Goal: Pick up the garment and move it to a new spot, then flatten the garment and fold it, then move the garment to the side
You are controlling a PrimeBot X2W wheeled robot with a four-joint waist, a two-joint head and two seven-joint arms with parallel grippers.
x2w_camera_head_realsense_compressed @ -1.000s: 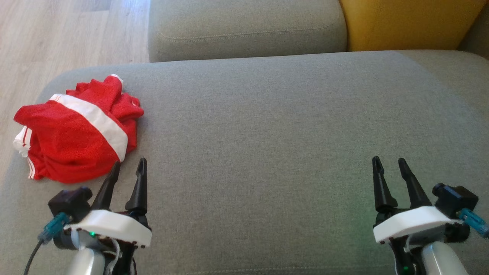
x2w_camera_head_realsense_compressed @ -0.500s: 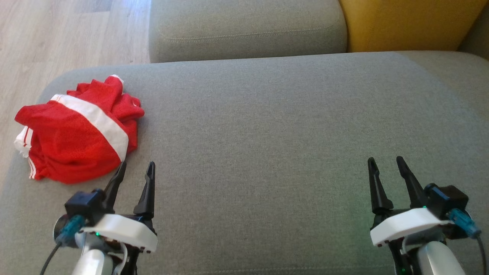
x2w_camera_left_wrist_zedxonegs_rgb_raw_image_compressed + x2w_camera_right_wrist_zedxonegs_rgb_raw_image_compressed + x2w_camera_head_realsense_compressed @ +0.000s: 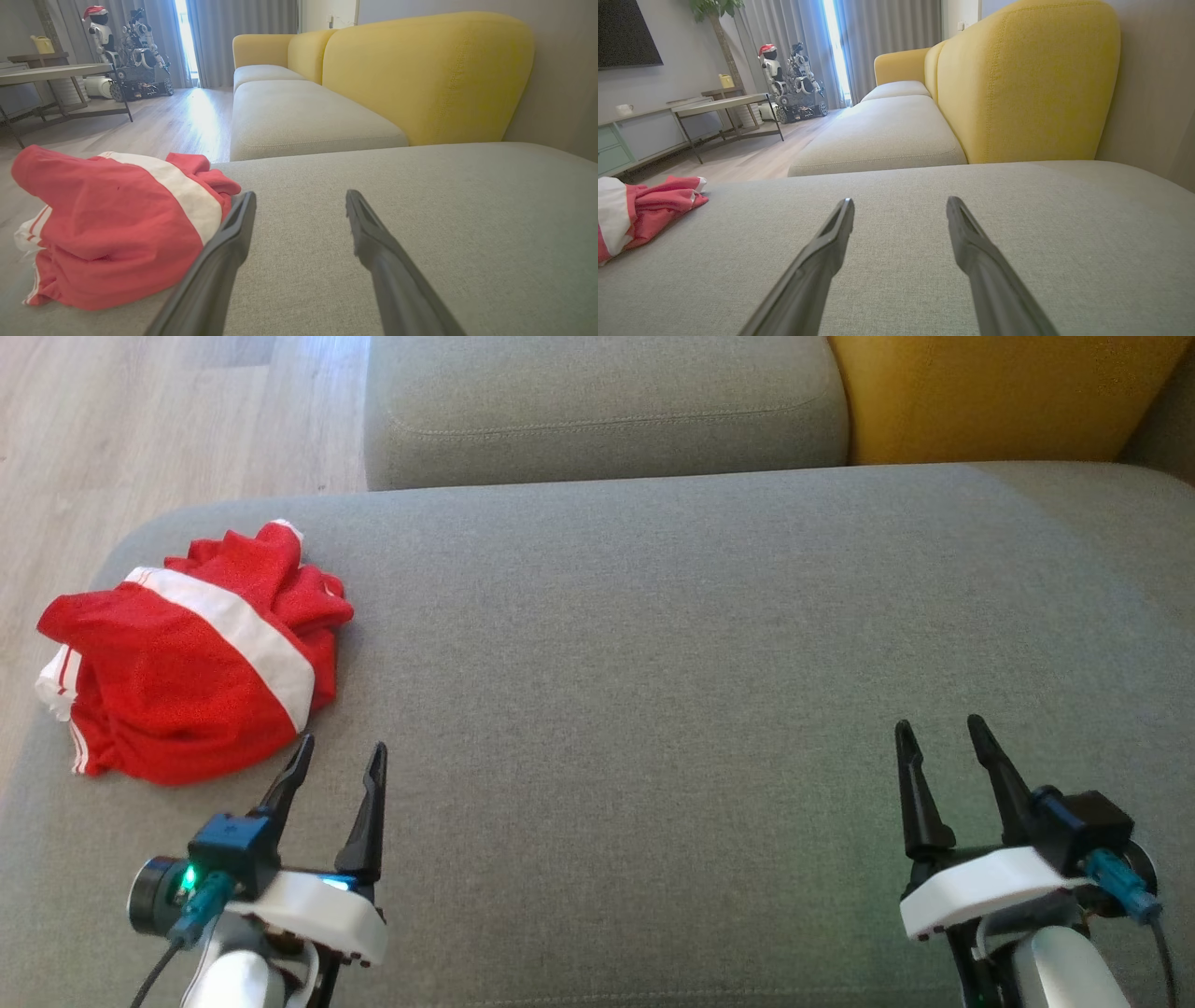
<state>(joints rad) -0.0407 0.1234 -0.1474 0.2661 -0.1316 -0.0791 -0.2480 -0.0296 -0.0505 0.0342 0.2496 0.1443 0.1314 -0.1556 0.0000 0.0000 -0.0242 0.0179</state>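
On the grey sofa seat (image 3: 653, 663), the crumpled red garment (image 3: 187, 672) lies at the left edge. The left gripper (image 3: 342, 744), jaws spread and empty, just beside it, should bite a thick fold; the right gripper (image 3: 938, 723), equally released, sits well apart.

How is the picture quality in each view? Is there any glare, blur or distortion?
Head view: soft, even light, slightly grainy, the red garment clear. Left wrist view: the window is blown out, with glare on the wooden floor; the left gripper blurs toward the bottom edge. Right wrist view: the same window overexposed, wide-angle stretching toward the edges.
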